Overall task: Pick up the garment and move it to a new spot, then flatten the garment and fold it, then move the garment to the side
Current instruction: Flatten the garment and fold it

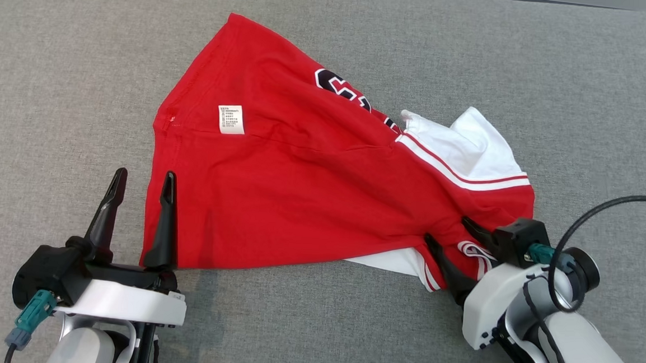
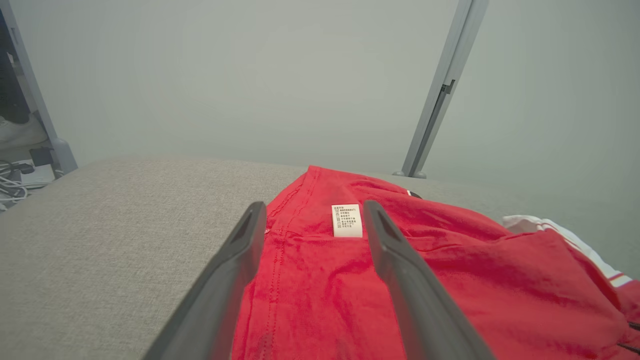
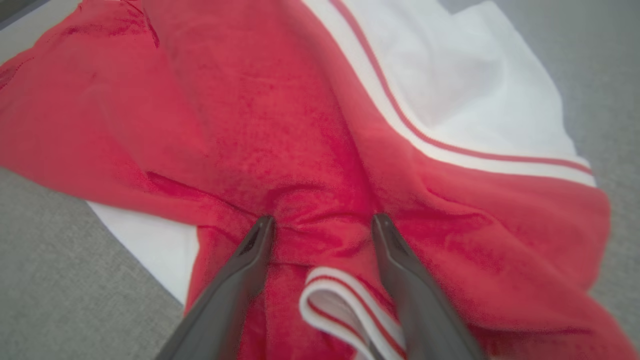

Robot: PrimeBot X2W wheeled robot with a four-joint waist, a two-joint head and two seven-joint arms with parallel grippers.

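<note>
A red garment (image 1: 300, 180) with white striped sleeves and a white care label (image 1: 231, 120) lies crumpled on the grey table (image 1: 71, 76). My left gripper (image 1: 143, 184) stands open at the garment's near left corner; one finger is over the red hem, the other over bare table. In the left wrist view the garment (image 2: 450, 280) spreads past the open left gripper (image 2: 312, 210). My right gripper (image 1: 448, 228) is open at the garment's near right end, its tips pressing into bunched red cloth. In the right wrist view the right gripper (image 3: 322, 222) straddles a fold of the garment (image 3: 280, 125).
The grey fabric-covered table runs wide on all sides of the garment. A black cable (image 1: 590, 220) loops over my right wrist. Beyond the far table edge stand a grey post (image 2: 440, 95) and loose cables (image 2: 15, 180) on the floor at the left.
</note>
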